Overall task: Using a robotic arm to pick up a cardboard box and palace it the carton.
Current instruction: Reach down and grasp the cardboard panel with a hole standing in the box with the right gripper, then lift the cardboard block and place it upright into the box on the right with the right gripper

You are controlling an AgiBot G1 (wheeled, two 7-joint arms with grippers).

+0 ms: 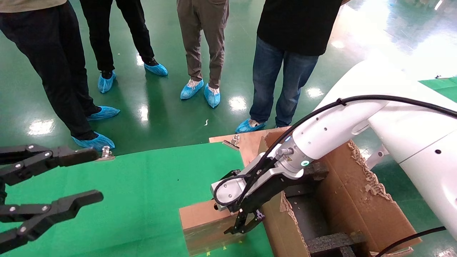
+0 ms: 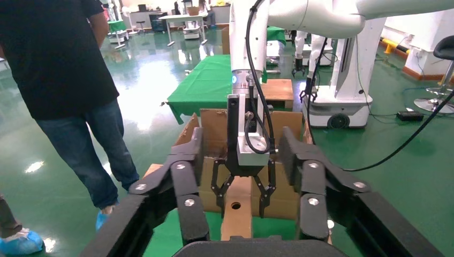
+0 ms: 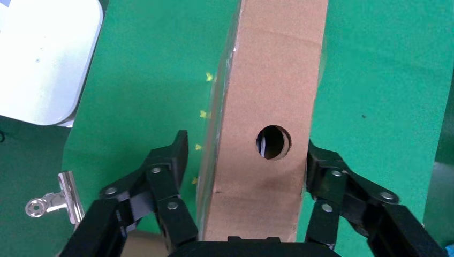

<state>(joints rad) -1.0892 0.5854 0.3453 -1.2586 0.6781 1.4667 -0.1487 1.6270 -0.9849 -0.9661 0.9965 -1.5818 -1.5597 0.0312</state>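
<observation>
The cardboard box (image 1: 203,221) is small, brown and taped, with a round hole (image 3: 273,142), and stands on the green table (image 1: 142,192) about midway between its front and back edges, right beside the carton. My right gripper (image 1: 244,225), on the white robotic arm (image 1: 332,132), hangs open over the box with a finger on each side; the left wrist view shows those fingers (image 2: 220,201) flanking the box (image 2: 236,214). The carton (image 1: 357,200) is large with torn edges and holds black foam inserts (image 1: 332,242). My left gripper (image 1: 92,175) hovers open and empty at the table's left.
Several people in blue shoe covers (image 1: 200,91) stand on the green floor beyond the table. Metal clips (image 1: 106,152) (image 1: 234,140) hold the cloth at the far edge. In the right wrist view a clip (image 3: 53,201) and a white body part (image 3: 43,53) lie beside the table.
</observation>
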